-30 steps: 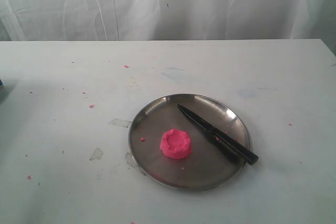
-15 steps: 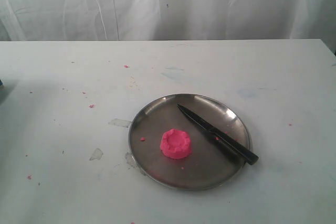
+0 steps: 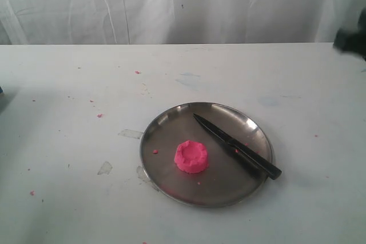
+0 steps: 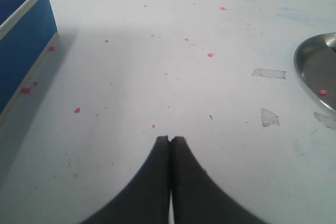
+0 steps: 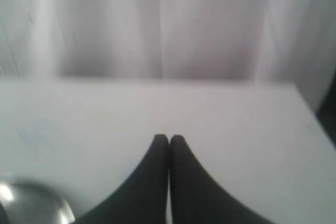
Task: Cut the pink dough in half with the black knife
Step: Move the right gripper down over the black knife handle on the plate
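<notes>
- Toward the camera-side edge of the surface (image 3: 68, 141), a little right of its middle, a round steel plate (image 3: 166, 130) is sitting.
- The pink dough (image 3: 191, 156) is resting on the plate, slightly left of the plate's centre. It is showing as one whole round lump with a dented top and no cut through it.
- The black knife (image 3: 236, 146) is lying diagonally across the right part of the plate, near the dough but not touching it. Its tip is pointing toward the curtain-side rim and its handle end is jutting over the rim on the right.
- The left claw (image 4: 170, 140) is hovering over bare surface with its fingers pressing together and gripping nothing, well apart from the plate.
- A blue box with a pale rim (image 4: 23, 40) is sitting on the surface off to one side of that claw.
- The right claw (image 5: 169, 139) is likewise showing closed and empty, facing the white curtain (image 5: 157, 24) in a blurred wrist view.
- In the exterior view, a dark blur of the right arm (image 3: 350, 38) is showing at the surface's far right corner.
- Tiny pink crumbs (image 3: 100, 115) and tape scraps (image 3: 131, 134) are lying scattered left of the plate.
</notes>
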Robot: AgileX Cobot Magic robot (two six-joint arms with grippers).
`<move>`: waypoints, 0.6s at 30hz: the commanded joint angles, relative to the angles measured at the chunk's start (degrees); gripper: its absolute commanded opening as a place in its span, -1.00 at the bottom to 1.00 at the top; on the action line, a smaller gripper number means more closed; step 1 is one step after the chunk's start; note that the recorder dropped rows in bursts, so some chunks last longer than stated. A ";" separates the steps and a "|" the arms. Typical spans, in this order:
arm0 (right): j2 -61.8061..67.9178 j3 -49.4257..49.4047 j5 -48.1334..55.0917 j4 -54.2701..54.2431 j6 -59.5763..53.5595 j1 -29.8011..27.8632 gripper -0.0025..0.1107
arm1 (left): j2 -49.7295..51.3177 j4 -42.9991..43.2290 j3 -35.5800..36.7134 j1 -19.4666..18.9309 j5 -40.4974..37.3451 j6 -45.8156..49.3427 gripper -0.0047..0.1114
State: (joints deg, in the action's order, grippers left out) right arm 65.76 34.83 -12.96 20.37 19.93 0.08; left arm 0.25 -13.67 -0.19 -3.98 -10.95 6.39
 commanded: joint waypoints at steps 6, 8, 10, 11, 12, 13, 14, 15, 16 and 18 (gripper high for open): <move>18.45 15.90 42.92 -3.73 -15.31 18.46 -0.96 | -0.25 -0.49 0.19 0.01 0.23 0.10 -0.92; 20.82 20.74 52.45 -6.01 -18.25 22.74 -0.96 | -0.25 -0.49 0.19 0.01 0.23 0.10 -0.92; 23.00 23.21 55.76 -6.31 -18.65 25.42 -0.96 | -0.25 -0.49 0.19 0.01 0.23 0.10 -0.92; 23.80 23.47 55.04 -6.31 -18.65 25.98 -0.96 | -0.25 -0.49 0.19 0.01 0.23 0.10 -0.92; 24.55 23.47 53.74 -6.31 -18.65 26.30 -0.96 | -0.25 -0.49 0.19 0.01 0.23 0.10 -0.92; 25.74 23.47 51.90 -6.75 -18.65 26.29 -0.96 | -0.25 -0.49 0.19 0.01 0.23 0.10 -0.92; 26.51 23.47 51.00 -7.06 -18.65 26.29 -0.96 | -0.25 -0.49 0.19 0.01 0.23 0.10 -0.92; 27.41 23.47 50.30 -7.22 -18.65 26.29 -0.96 | -0.25 -0.49 0.19 0.01 0.23 0.10 -0.92; 28.20 23.47 49.61 -7.22 -18.65 26.29 -0.95 | -0.25 -0.49 0.19 0.01 0.23 0.10 -0.92; 29.39 23.47 49.34 -7.45 -19.35 26.29 -0.91 | -0.25 -0.49 0.19 0.01 0.23 0.10 -0.92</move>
State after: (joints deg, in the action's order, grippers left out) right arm 93.72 58.07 37.51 13.58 1.86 26.23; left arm 0.25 -13.67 -0.19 -3.98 -10.95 6.42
